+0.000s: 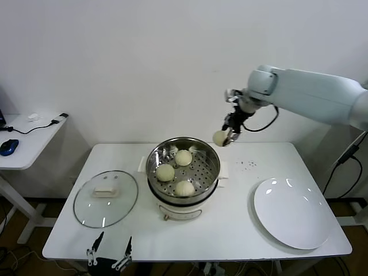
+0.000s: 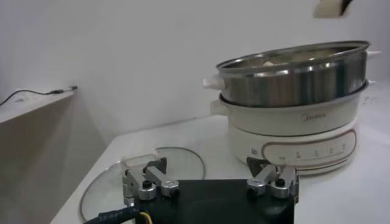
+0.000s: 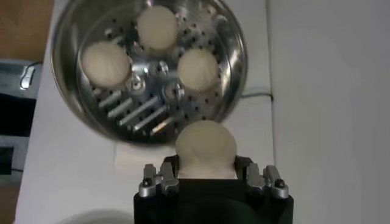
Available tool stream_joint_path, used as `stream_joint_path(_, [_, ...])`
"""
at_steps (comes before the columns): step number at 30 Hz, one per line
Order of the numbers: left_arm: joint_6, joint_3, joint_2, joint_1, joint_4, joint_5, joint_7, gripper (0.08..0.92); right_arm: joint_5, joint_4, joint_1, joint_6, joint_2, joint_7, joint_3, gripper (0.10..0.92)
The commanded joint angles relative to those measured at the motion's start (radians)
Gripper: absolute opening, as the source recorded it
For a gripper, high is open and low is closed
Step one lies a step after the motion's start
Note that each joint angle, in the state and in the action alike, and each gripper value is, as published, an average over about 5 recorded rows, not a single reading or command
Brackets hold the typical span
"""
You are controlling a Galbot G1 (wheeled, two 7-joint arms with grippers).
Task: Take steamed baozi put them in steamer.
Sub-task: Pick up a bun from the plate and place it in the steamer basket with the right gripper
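- Three steamed baozi (image 1: 183, 157) already resting on the perforated tray inside the steamer (image 1: 210, 154), spaced apart around its middle.
- Fourth bun (image 1: 220, 138) clamped between the jaws of the right gripper (image 1: 225, 137), held in the air above the far right rim of the pot, not yet over the tray's open patch.
- Seen from the right wrist: held bun (image 3: 205, 146) just outside the rim, free tray space next to the three seated ones.
- Left gripper (image 1: 109, 253) parked low at the near table edge, jaws apart, holding nothing.
- Glass lid (image 1: 106, 198) lying flat left of the pot; white plate (image 1: 292, 213) on the right bare.
- Judged nearly finished: only carrying over, lowering and releasing this last bun left.
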Motion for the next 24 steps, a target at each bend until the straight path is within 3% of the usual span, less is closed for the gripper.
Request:
stream_joint_path(1, [0.001, -0.004, 0.019, -0.01, 0.002, -0.012, 0.0, 0.823, 0.118, 0.02, 0.0, -0.037, 0.201, 0.054, -0.095, 0.602])
stream_joint_path(24, [0.008, -0.014, 0.029, -0.028, 0.02, -0.018, 0.004, 0.823, 0.049, -0.014, -0.171, -0.06, 0.194, 0.107, -0.113, 0.602])
